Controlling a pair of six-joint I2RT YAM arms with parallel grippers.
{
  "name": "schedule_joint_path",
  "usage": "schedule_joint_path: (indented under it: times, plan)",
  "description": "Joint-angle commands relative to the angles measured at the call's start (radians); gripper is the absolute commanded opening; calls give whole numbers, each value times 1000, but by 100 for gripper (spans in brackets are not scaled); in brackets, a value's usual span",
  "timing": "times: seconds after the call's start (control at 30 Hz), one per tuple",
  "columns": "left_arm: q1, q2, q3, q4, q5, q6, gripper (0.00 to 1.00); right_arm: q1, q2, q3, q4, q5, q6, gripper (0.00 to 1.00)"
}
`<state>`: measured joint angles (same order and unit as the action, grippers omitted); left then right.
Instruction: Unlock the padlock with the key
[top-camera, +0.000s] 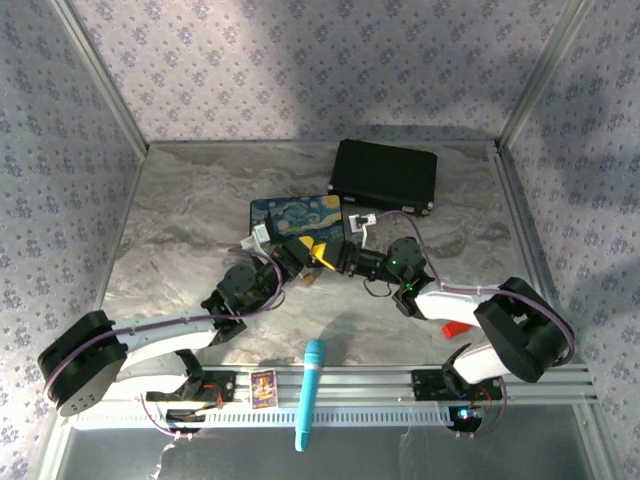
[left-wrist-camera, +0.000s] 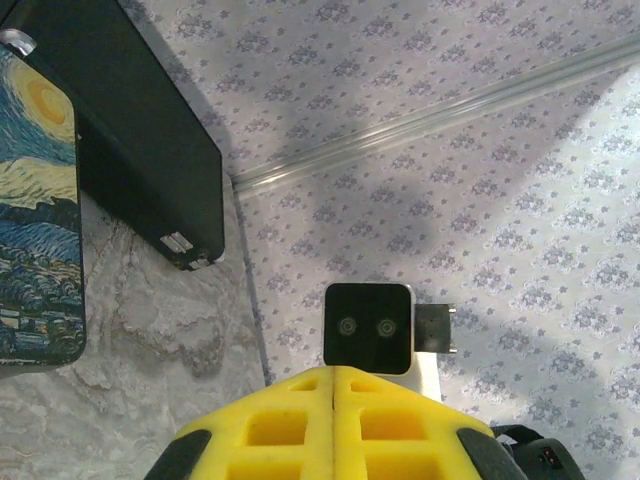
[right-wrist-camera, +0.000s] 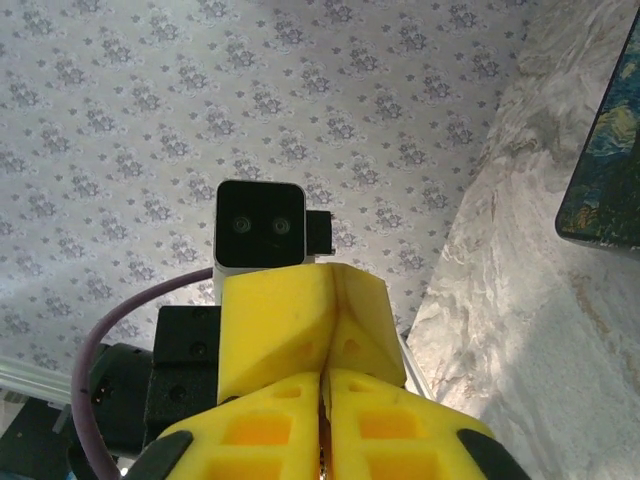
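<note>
Both arms meet at the middle of the table, just in front of the Starry Night box (top-camera: 295, 215). My left gripper (top-camera: 312, 256) and right gripper (top-camera: 330, 254) point at each other, tip to tip. In the left wrist view the left gripper (left-wrist-camera: 333, 376) is shut, its yellow fingers flush with nothing showing between them. In the right wrist view the right gripper (right-wrist-camera: 325, 378) is shut too. A thin brownish sliver (right-wrist-camera: 323, 456) sits deep in its slit, and I cannot tell what it is. The left gripper's yellow fingers (right-wrist-camera: 280, 330) stand right behind it. The padlock and the key are hidden.
A black case (top-camera: 385, 175) lies at the back, right of the painted box. A red block (top-camera: 455, 328) shows by the right arm. A blue tool (top-camera: 310, 395) and a small card (top-camera: 263, 388) lie at the near rail. Patterned walls close in the table.
</note>
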<state>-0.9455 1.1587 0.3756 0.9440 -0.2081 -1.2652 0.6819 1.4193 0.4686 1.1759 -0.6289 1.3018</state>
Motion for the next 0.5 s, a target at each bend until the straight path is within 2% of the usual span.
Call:
schedule_joint_path:
  times: [0.0, 0.07, 0.13, 0.2, 0.3, 0.47]
  plan:
    - [-6, -7, -10, 33, -34, 4, 0, 2, 2, 9, 59, -13, 9, 2]
    - [-6, -8, -16, 26, -42, -3, 0, 2, 4, 10, 50, -30, 15, 5]
    - [-6, -8, -17, 21, -43, -4, 0, 11, 3, 16, 34, -37, 11, 18]
    - [-6, -1, -15, 28, -38, -3, 0, 17, 6, 24, 28, -43, 7, 25]
    - [-6, 5, -16, 36, -39, -9, 0, 22, 6, 16, 33, -34, 5, 25]
    - [-6, -2, -19, 23, -47, -12, 0, 19, 4, 2, 41, -29, 8, 18]
